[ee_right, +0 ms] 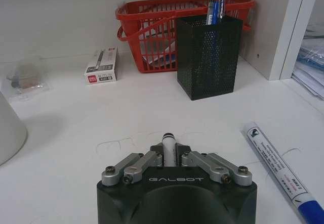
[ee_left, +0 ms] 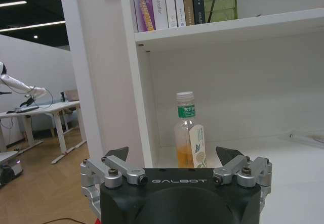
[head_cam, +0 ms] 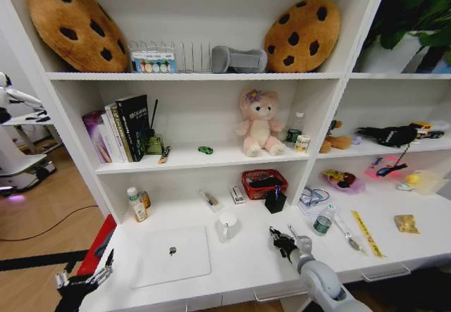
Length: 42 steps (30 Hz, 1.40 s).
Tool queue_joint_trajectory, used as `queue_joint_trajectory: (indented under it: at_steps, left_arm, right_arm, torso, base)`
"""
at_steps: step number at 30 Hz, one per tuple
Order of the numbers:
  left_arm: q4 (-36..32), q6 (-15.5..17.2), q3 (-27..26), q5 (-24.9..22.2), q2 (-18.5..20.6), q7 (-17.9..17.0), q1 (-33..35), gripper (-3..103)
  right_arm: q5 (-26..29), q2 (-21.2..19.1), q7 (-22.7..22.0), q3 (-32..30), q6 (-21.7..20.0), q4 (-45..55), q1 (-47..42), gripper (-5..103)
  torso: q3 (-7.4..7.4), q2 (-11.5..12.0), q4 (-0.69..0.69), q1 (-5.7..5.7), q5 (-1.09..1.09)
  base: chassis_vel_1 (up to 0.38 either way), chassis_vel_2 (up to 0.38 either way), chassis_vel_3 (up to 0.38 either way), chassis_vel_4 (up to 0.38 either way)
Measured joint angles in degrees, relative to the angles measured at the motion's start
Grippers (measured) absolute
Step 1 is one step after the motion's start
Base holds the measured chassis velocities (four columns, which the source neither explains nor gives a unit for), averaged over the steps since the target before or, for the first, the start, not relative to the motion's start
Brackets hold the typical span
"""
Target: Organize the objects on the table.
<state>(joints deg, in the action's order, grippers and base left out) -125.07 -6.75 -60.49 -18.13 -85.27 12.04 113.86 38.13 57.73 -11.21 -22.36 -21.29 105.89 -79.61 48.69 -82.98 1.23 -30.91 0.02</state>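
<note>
On the long white table my right gripper is shut on a white pen, held just above the surface; its tip points toward the black mesh pen holder, which stands in front of a red basket and holds a black pen and a blue pen. The right gripper sits a short way before that holder. A slim silver laptop lies closed at the left. My left gripper hangs open off the table's left front corner, and in its own view the left gripper faces a small bottle.
A white mug stands between laptop and right gripper. A white marker with a blue cap lies beside the right gripper. A water bottle, a yellow ruler, a small box and a tiny green toy on the shelf are nearby.
</note>
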Motion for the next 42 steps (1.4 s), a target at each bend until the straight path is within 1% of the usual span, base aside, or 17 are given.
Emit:
queue_joint_trajectory:
  at_steps: [1,2,5,6,7,9,11,12,14,15,18,19,22,25,30,34,42]
  left_arm:
    - [0.0,0.0,0.0,0.0,0.0,0.0,0.0,98]
    - [-0.1,0.0,0.0,0.1,-0.1,0.0,0.0,98]
    - [-0.5,0.0,0.7,0.7,-0.7,0.0,0.0,98]
    - [-0.5,0.0,0.7,0.7,-0.7,0.0,0.0,98]
    - [-0.7,-0.1,1.0,1.2,-0.8,0.0,0.1,98]
    - [-0.8,-0.1,1.1,1.4,-0.9,0.1,0.3,98]
    - [-1.0,-0.4,0.6,1.3,-0.6,0.4,0.8,98]
    - [-1.0,-0.4,0.6,1.3,-0.6,0.4,0.8,98]
    - [-1.0,-0.4,0.2,1.2,-0.4,0.1,0.8,98]
    - [-1.0,-0.4,0.2,1.2,-0.4,0.1,0.8,98]
    - [-1.5,-0.3,0.5,1.3,-1.2,-0.2,0.8,98]
    - [-1.5,-0.3,0.5,1.3,-1.2,-0.2,0.8,98]
    - [-1.1,-0.7,0.5,1.9,-1.9,0.1,1.1,98]
    - [-0.9,-0.8,0.5,2.1,-1.9,0.2,1.1,98]
    - [-0.2,-0.8,0.8,2.7,-2.3,0.3,1.0,96]
    - [0.3,-1.1,1.0,3.2,-2.7,0.6,1.0,98]
    - [1.0,-1.3,1.1,3.6,-3.0,0.7,0.9,98]
  right_arm:
    - [0.0,0.0,0.0,0.0,0.0,0.0,0.0,12]
    - [-0.4,0.1,0.2,0.0,1.7,-0.1,0.1,12]
    - [-3.3,0.1,1.6,-1.1,8.9,0.2,0.9,12]
    - [-3.3,0.1,1.6,-1.1,8.9,0.2,0.9,12]
    - [-4.2,-0.1,2.0,-1.9,11.4,0.6,1.9,12]
    - [-4.3,-0.2,2.3,-2.4,12.5,0.5,2.8,12]
    - [-4.2,-0.9,4.5,-2.9,15.9,-1.9,6.3,12]
    - [-4.2,-0.9,4.5,-2.9,15.9,-1.9,6.3,12]
    - [-4.8,-1.4,7.8,-2.8,19.3,-5.3,9.9,12]
    - [-4.8,-1.4,7.8,-2.8,19.3,-5.3,9.9,12]
    - [-5.0,-1.7,10.5,-1.7,22.7,-12.3,16.9,12]
    - [-5.0,-1.7,10.5,-1.7,22.7,-12.3,16.9,12]
    - [-5.2,-1.8,11.6,0.1,24.2,-17.8,22.1,12]
    - [-5.1,-1.6,11.9,0.9,24.6,-18.9,23.3,12]
    - [-6.0,-0.3,13.1,3.5,27.8,-23.6,27.1,12]
    - [-6.3,0.6,13.2,4.6,29.9,-26.0,28.8,12]
    - [-6.2,1.4,13.1,6.4,31.4,-29.6,32.6,12]
  torso:
    - [0.0,0.0,0.0,0.0,0.0]
    - [0.0,0.0,0.02,0.0,0.02]
    - [0.0,0.0,0.0,0.0,-0.01]
    - [0.0,0.0,0.0,0.0,-0.01]
    - [0.0,0.0,0.0,0.0,-0.01]
    - [0.0,0.0,0.0,0.0,-0.03]
    - [0.0,0.0,-0.02,0.0,-0.02]
    - [0.0,0.0,-0.02,0.0,-0.02]
    - [0.0,0.0,0.0,0.0,-0.01]
    - [0.0,0.0,0.0,0.0,-0.01]
    - [0.0,0.0,-0.02,0.0,0.0]
    - [0.0,0.0,-0.02,0.0,0.0]
    - [0.0,0.0,-0.02,-0.01,-0.02]
    - [0.0,0.0,0.01,0.0,0.0]
    - [-0.01,0.0,0.0,0.0,-0.02]
    - [-0.01,0.0,-0.01,0.01,-0.01]
    - [-0.01,0.0,0.0,0.01,-0.02]
  base:
    - [0.0,0.0,0.0,0.0]
    - [0.0,0.0,0.0,0.0]
    - [0.0,0.0,0.0,0.0]
    - [0.0,0.0,0.0,0.0]
    - [0.0,0.0,0.0,0.0]
    - [0.0,0.0,0.0,0.0]
    - [0.0,0.0,0.0,0.0]
    - [0.0,0.0,0.0,0.0]
    - [0.0,0.0,0.0,0.0]
    - [0.0,0.0,0.0,0.0]
    - [0.0,0.0,0.0,0.0]
    - [0.0,0.0,0.0,0.0]
    - [0.0,0.0,0.0,0.0]
    - [0.0,0.0,0.0,0.0]
    - [0.0,0.0,0.0,0.0]
    - [0.0,0.0,0.0,0.0]
    - [0.0,0.0,0.0,0.0]
